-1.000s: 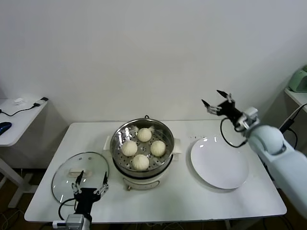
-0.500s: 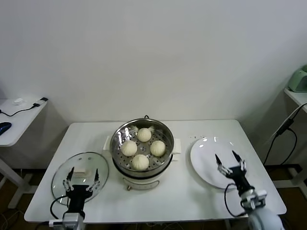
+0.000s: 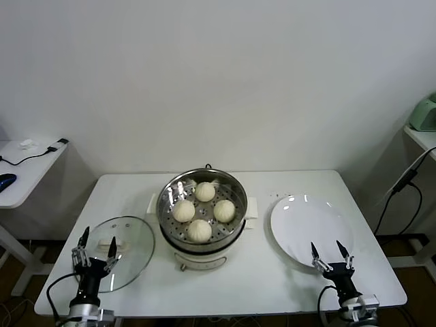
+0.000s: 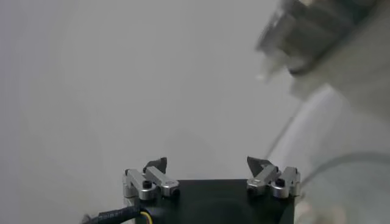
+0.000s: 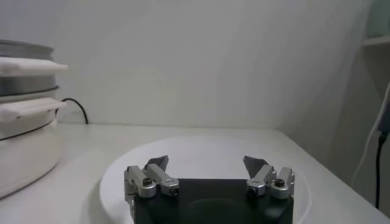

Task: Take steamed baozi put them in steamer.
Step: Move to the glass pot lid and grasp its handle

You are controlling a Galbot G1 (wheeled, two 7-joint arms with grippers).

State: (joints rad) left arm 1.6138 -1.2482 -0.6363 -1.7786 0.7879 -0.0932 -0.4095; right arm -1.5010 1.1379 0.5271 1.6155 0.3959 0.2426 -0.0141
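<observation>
Four cream-white baozi lie on the perforated tray inside the steel steamer (image 3: 167,194): one at the back (image 3: 205,191), one on the left (image 3: 183,210), one on the right (image 3: 224,210) and one at the front (image 3: 199,231). My left gripper (image 3: 95,248) is open and empty, raised at the table's front left beside the glass lid (image 3: 133,242). My right gripper (image 3: 332,253) is open and empty, low at the near edge of the white plate (image 3: 300,218). In the right wrist view the gripper (image 5: 206,164) points over the plate (image 5: 201,149), with the steamer's side (image 5: 24,122) beyond.
The round glass lid lies flat left of the steamer. The flat white plate right of the steamer holds nothing. A white side table (image 3: 20,167) with a cable stands far left. A black cable (image 3: 402,187) hangs at the right.
My right arm swung down from high at the back right to the plate's near edge. My left gripper slid left along the lid's front edge. The baozi have not moved.
</observation>
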